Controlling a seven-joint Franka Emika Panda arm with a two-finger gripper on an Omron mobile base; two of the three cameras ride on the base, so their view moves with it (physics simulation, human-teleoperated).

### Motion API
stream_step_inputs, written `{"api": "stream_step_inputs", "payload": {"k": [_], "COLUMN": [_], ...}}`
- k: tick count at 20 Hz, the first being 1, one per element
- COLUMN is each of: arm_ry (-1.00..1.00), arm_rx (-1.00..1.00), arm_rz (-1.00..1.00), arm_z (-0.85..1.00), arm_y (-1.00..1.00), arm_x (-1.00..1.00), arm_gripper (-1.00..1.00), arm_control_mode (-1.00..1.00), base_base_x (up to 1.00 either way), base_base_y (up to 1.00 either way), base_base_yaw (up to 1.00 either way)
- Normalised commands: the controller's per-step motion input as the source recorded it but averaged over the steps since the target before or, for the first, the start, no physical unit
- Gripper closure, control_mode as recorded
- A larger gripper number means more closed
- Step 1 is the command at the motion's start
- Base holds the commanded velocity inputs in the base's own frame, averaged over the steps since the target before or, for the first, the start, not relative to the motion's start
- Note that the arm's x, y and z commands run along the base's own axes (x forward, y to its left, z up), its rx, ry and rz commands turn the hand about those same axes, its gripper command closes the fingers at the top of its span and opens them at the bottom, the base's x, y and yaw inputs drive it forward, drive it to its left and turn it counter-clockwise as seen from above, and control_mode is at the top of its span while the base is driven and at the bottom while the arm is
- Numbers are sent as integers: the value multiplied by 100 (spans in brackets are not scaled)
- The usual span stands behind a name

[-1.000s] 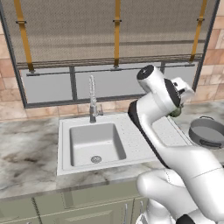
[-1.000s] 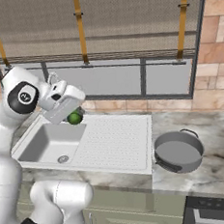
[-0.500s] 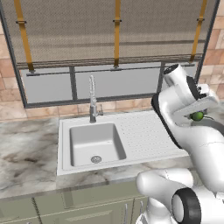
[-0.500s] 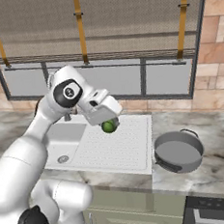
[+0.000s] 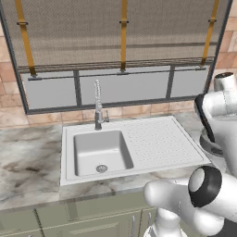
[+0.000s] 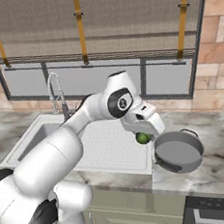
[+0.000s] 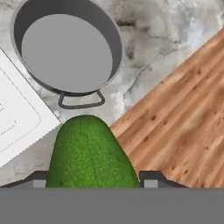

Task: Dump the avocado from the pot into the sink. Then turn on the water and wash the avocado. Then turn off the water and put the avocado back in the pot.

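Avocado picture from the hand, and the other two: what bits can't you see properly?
- Avocado, hand view: its lower end is hidden behind the tool's grey body, so where the tool's fingertips touch it is hidden.
- Avocado, right base view: mostly covered by the tool.
- Pot, left base view: mostly behind the white arm.
- Sink, right base view: basin blocked by the arm.

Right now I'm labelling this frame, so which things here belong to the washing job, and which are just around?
Job:
avocado, held in the fingers
pot, empty
sink
faucet

Around:
marble counter
window blind
wood floor
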Motion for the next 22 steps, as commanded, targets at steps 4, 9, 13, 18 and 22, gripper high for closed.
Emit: {"api": "stream_step_inputs", "payload": {"k": [4,9,13,18,22], "arm_ry": [-22,-26,-24,-18,-9], "arm_rx": [25,19,11,2,0], "arm_rz": [0,1,2,1,0], "arm_z": [-54,-47,-18,-2,-13], "arm_y": [-98,-71,-38,-15,-3], "arm_x": [8,37,70,56,23], "arm_gripper": [100,100,100,100,100], "arm_control_mode": [-100,-100,-100,-100,-100], "base_base_x": [0,0,0,0,0], "base_base_y": [0,0,0,0,0], "base_base_yaw": [0,0,0,0,0]}}
